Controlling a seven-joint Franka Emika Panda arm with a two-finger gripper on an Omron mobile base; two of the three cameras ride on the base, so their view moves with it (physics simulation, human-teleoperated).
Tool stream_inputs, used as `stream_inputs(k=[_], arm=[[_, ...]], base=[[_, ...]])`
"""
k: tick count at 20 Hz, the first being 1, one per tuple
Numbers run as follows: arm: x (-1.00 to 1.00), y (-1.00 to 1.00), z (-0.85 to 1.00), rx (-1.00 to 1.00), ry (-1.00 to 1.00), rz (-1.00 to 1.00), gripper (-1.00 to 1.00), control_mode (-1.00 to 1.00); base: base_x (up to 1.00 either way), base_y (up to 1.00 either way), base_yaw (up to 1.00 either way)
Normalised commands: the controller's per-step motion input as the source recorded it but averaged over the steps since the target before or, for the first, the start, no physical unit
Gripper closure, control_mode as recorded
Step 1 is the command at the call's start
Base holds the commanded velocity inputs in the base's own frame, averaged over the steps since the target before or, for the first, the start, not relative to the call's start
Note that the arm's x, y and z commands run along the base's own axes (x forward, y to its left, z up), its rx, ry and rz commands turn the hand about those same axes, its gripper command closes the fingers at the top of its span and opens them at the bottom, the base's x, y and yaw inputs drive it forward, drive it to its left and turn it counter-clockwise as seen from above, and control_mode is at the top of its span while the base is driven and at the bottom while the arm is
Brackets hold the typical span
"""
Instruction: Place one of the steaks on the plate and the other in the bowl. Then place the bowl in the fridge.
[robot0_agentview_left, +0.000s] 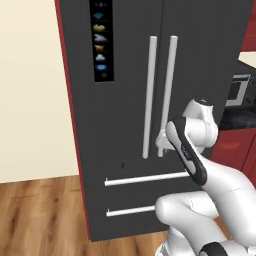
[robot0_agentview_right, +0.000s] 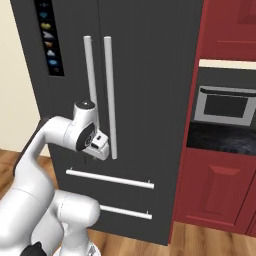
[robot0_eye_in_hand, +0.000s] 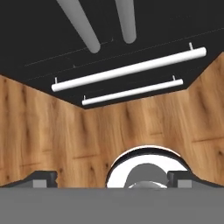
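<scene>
The fridge (robot0_agentview_left: 135, 100) is seen standing tall and dark grey, with red side edges, directly ahead of the arm. Both of its doors are shut. Two long vertical handles (robot0_agentview_left: 160, 95) are set side by side at the middle of the fridge, one on each door, and an icon panel (robot0_agentview_left: 101, 40) is mounted high on the left door. Two horizontal drawer bars (robot0_agentview_left: 145, 178) are fixed across the lower part of the fridge, one above the other.

The gripper (robot0_agentview_right: 95, 156) is held just in front of the fridge, near the lower ends of the vertical handles and above the upper drawer bar. It is pointed downward. In the hand view, the two dark fingertips (robot0_eye_in_hand: 41, 178) are seen far apart at the bottom corners, so the jaws are spread wide and nothing is clamped between them. Whether the gripper touches a handle cannot be told.

A wooden floor (robot0_agentview_left: 40, 215) is laid in front of the fridge. A cream wall (robot0_agentview_left: 30, 90) is seen to the left of the fridge. To the right of the fridge, a built-in oven (robot0_agentview_right: 225, 107) is set among red cabinets (robot0_agentview_right: 215, 190).

In the hand view, the lower ends of the handles (robot0_eye_in_hand: 105, 24) and both drawer bars (robot0_eye_in_hand: 131, 68) are seen above the floor (robot0_eye_in_hand: 52, 131).
</scene>
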Motion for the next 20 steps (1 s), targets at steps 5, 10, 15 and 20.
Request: stream_inputs(k=[5,10,15,20], arm=[[0.0,-0.37,0.47,-0.22,-0.36,0.0,-1.0,-1.0],[0.01,-0.14,0.22,-0.39,-0.49,0.03,-1.0,-1.0],[-0.07,0.13,0.07,-0.08,-0.07,0.04,-1.0,-1.0],[0.07,0.0,0.31,0.03,-0.08,0.0,-1.0,-1.0]], base=[[0.0,0.0,0.0],[0.0,0.0,0.0],[0.0,0.0,0.0],[0.0,0.0,0.0]])
